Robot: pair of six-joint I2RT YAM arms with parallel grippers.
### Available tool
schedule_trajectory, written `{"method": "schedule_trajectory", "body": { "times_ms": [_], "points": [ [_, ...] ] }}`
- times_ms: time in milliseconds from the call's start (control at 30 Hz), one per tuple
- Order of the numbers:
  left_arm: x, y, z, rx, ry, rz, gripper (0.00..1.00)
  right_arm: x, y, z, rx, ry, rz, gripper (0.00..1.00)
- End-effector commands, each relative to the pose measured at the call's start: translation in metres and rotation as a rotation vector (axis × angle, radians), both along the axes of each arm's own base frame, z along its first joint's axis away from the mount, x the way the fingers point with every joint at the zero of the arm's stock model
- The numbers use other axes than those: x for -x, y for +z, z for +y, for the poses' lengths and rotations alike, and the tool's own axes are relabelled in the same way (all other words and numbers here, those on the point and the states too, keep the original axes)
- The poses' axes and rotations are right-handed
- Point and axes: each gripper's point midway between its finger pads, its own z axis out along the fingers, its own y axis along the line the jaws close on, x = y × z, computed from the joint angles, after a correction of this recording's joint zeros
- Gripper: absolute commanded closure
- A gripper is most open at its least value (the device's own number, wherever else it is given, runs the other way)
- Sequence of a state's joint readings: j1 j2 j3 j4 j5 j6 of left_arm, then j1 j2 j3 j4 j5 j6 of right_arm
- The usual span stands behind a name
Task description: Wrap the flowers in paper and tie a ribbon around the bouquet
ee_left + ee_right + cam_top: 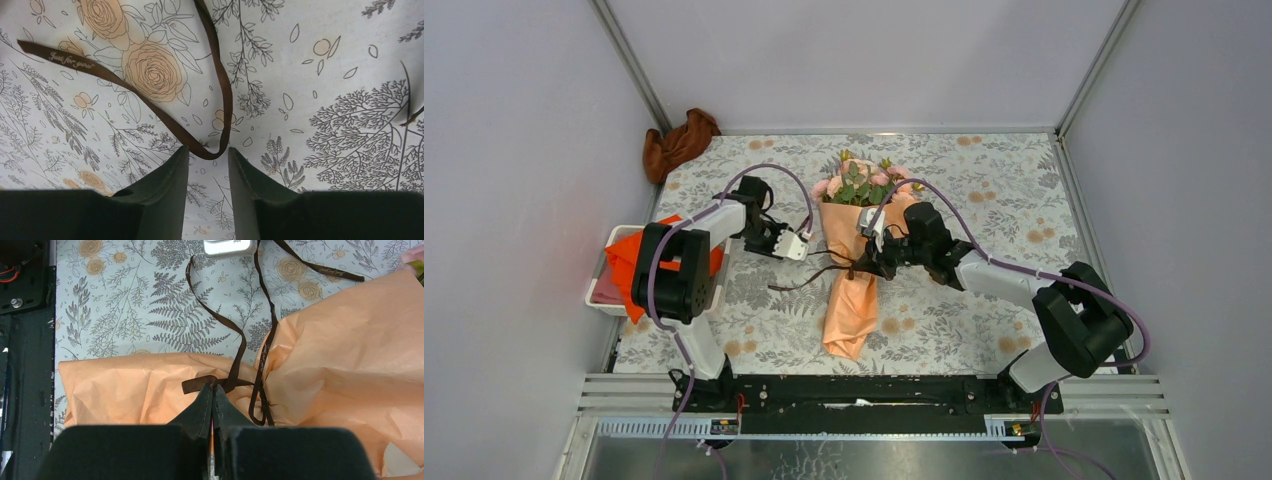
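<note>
Left gripper (208,151) hangs with jaws parted; right gripper (212,387) is pinched closed

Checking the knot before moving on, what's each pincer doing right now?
Left pincer: open, ribbon loop between its tips.
Right pincer: shut on the ribbon.

Ribbon (65,54) left of bouquet (852,300)

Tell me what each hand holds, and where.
The right hand pinches the thin dark brown ribbon at its knot on the peach-orange paper. The left hand, open around a ribbon loop, grips nothing.
</note>
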State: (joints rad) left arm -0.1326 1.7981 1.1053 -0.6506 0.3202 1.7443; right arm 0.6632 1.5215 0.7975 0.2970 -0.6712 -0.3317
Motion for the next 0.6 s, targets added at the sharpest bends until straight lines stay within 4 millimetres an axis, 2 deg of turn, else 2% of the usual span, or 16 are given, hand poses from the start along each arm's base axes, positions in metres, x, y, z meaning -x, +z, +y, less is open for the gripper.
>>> {"method": "schedule_trajectory", "body": {
  "times_ms": [0,67,200,300,467,567],
  "points": [
    [-0.01,-0.01,-0.002,-0.028,-0.013,-0.016,0.63,-0.007,0.019,0.011,-0.047,0.006,-0.041,1.0],
    [-0.014,-0.011,-0.004,-0.025,-0.01,-0.028,0.72,-0.007,0.019,0.01,-0.044,0.003,-0.044,1.0],
    [-0.01,-0.006,-0.011,-0.004,-0.027,-0.034,0.98,-0.007,0.019,0.009,-0.042,0.002,-0.046,1.0],
    [0.004,0.002,-0.014,0.012,-0.038,-0.011,1.0,-0.009,0.019,0.011,-0.041,-0.009,-0.032,1.0],
    [0.056,0.027,-0.021,0.049,-0.004,0.164,1.0,-0.015,0.019,0.012,-0.042,-0.056,0.012,1.0],
    [0.103,0.049,-0.031,0.072,0.031,0.317,1.0,-0.019,0.021,0.012,-0.047,-0.097,0.031,1.0]
  ]
}}
